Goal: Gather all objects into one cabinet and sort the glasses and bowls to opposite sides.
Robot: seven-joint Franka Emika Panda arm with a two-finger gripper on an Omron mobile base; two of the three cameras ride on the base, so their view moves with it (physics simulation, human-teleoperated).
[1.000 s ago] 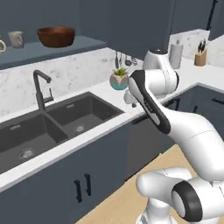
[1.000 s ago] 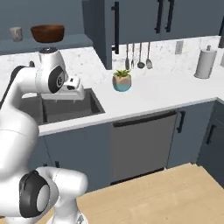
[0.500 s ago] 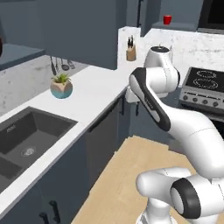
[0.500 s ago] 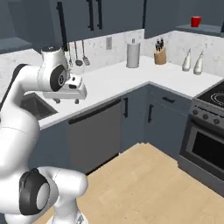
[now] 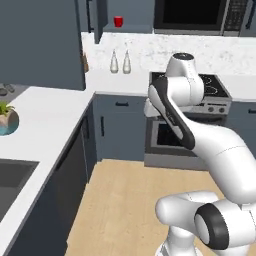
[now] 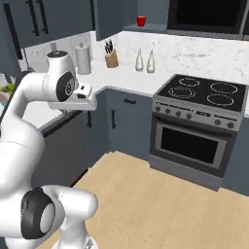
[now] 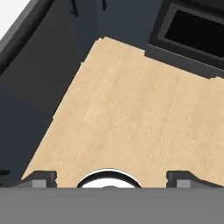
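the red mug [image 5: 118, 21] sits at the top centre of the left base view, small and glossy, upright on a shelf under the slate blue-grey wall cabinet [image 5: 42, 42]. in the right base view the same mug [image 6: 141, 21] stands at the top of the frame, just right of centre, on a ledge beside the dark microwave [image 6: 206, 17]. it is plain red, short, with an open rim; its handle is too small to make out.

below it, on the speckled white counter [image 6: 124, 78], two pale bottles [image 6: 145, 61] stand side by side, with a knife block [image 6: 111, 58] and a paper towel roll [image 6: 83, 59] to their left. the stove [image 6: 204, 92] with its black top fills the right of that view, its oven door dark beneath.

the gripper [image 7: 111, 177] hangs well below the mug, over the light wooden floor [image 7: 131, 109]. in the hand view its two dark finger tips [image 7: 39, 178] rise at the lower left and lower right, wide apart, with nothing between them. a potted plant [image 5: 6, 117] sits at the left edge of the left base view, on the counter near the dark sink [image 5: 12, 182].
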